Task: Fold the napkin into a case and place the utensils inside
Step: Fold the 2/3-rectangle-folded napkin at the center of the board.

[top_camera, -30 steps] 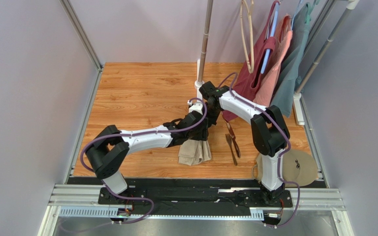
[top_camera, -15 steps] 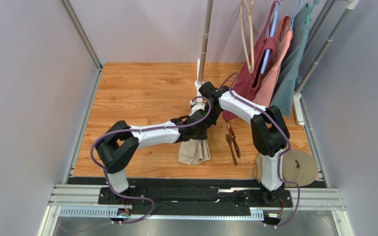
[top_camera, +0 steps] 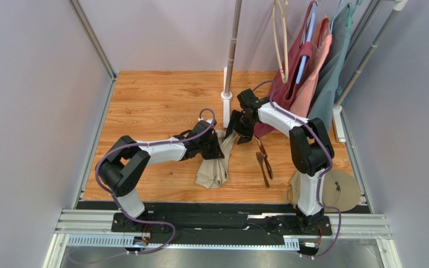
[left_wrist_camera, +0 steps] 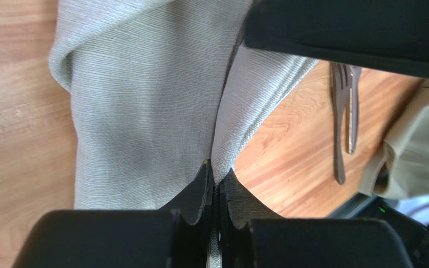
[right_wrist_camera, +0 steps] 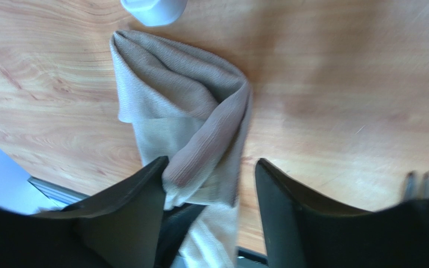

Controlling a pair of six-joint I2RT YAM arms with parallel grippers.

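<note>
Beige woven cloth, the napkin (top_camera: 212,170), lies bunched in a long roll; the left gripper (left_wrist_camera: 215,177) pinches a fold, and the right gripper (right_wrist_camera: 211,167) gapes around its far end.

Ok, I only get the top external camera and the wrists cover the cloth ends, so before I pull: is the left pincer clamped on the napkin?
Observer: Yes. The left wrist view shows the left pincer shut, a fold of the napkin pinched between its tips.
Operator: And the other side?
Observer: The right pincer stands open; the napkin lies between its fingers, unclamped.
Operator: Is that far end flat?
Observer: No. The right wrist view shows it bunched into a rounded loop, close to the white pole foot.
</note>
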